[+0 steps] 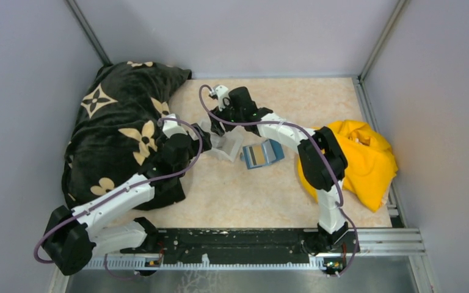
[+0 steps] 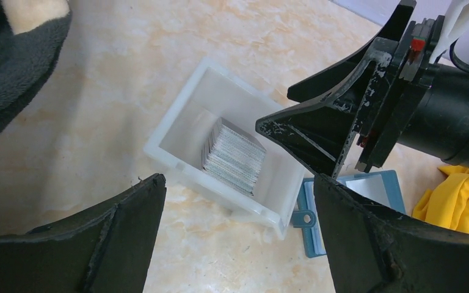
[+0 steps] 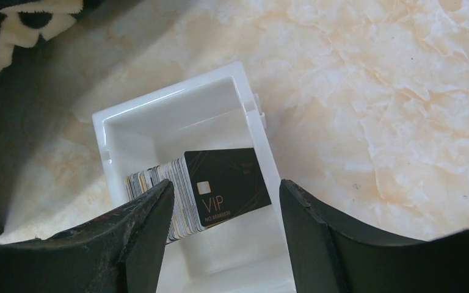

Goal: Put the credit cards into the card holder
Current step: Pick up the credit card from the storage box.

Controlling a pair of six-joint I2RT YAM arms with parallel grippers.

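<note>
Glossy credit cards in smooth plastic tray; plush cloth blanket

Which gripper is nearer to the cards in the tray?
Right. The right gripper hangs just above the cards; the left gripper hovers farther back, on the tray's blanket side.

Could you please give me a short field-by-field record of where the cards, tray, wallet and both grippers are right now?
cards: stacked on edge in the white tray, black VIP card outermost
card holder: open on the table beside the tray, a tan card on it
left gripper: open, empty, near the tray
right gripper: open, jaws above the stack, not gripping
surroundings: black patterned blanket left, yellow cloth right
</note>
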